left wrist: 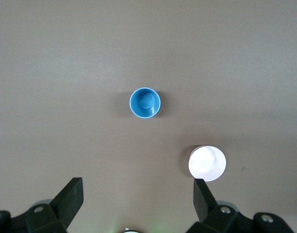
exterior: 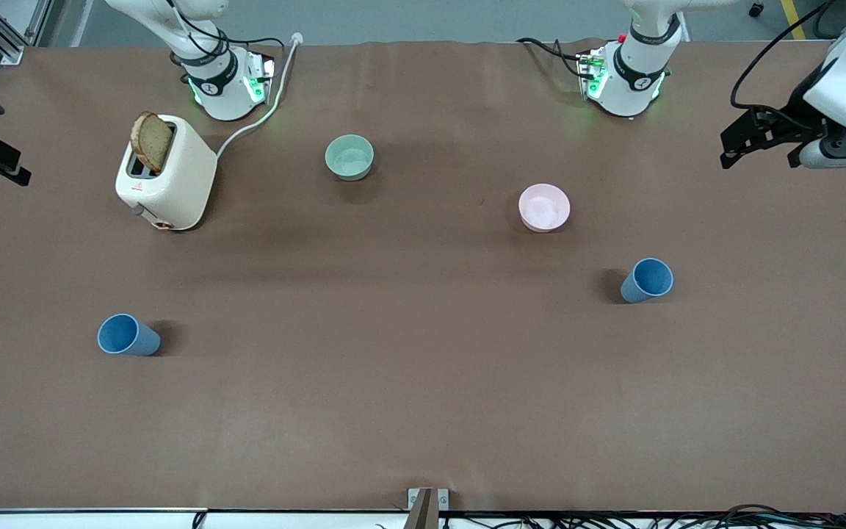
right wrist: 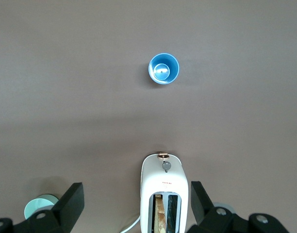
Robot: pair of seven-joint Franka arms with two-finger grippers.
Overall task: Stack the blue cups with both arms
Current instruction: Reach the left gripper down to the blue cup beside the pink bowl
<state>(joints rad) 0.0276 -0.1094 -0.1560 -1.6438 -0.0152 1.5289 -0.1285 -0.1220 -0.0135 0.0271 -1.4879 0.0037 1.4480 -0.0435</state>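
Front view: two small matte blue plastic cups upright on brown table [exterior: 423,411], well apart; one [exterior: 128,335] toward right arm's end, nearer the camera than white toaster [exterior: 166,182] holding bread; other [exterior: 646,280] toward left arm's end, nearer than pink bowl [exterior: 544,207]. Mint-green bowl [exterior: 349,157] between the arm bases. Left hand [left wrist: 139,199] high, fingers spread. Right hand [right wrist: 137,203] high above toaster, fingers spread.

The worktop [exterior: 423,382] is evenly and softly lit from overhead. Short, soft shadows are cast beside objects. The pink bowl [left wrist: 207,163] is overexposed in the left wrist view.
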